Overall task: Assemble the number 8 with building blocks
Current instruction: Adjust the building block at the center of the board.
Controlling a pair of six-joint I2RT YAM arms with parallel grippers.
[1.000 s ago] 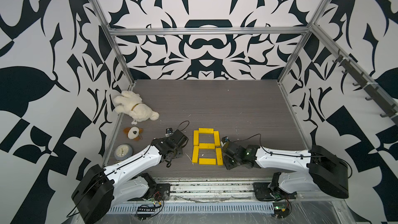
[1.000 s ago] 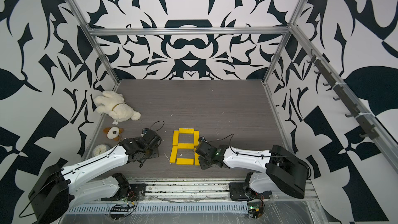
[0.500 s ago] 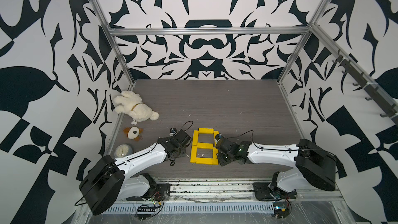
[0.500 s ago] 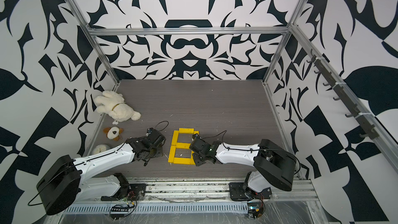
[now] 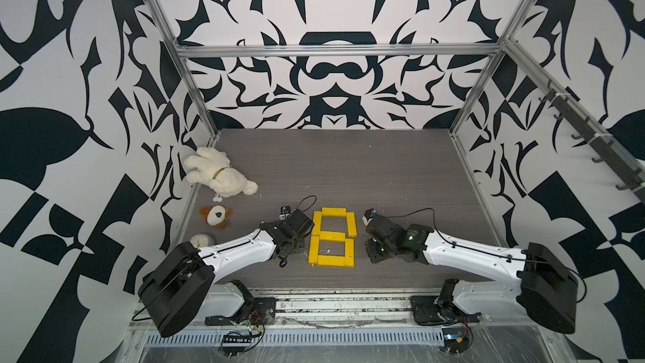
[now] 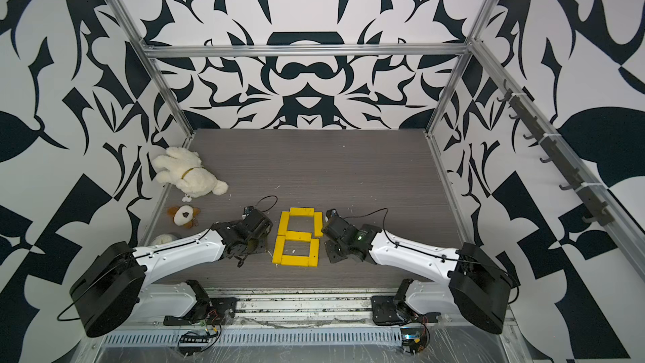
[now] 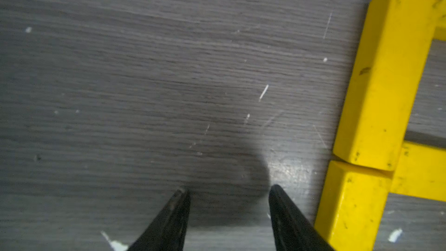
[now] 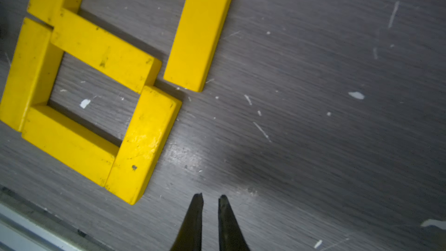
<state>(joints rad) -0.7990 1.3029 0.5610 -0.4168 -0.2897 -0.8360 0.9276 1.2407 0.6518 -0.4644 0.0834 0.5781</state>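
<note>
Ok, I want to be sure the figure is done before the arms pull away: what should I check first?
1. All seven building blocks laid into the number 8: ok.
2. The lower loop closed: ok.
3. The upper right block meets the middle block: not ok, a gap shows.
4. The left gripper open and empty: ok.
5. The right gripper shut and empty: ok.

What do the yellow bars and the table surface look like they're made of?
The yellow bars: probably painted wood, with an opaque, slightly glossy yellow coat and dark chips and scuffs; hard plastic is possible. The table surface: looks like grey wood-grain laminate, with fine streaks, a sheen under the light and pale scratches.
</note>
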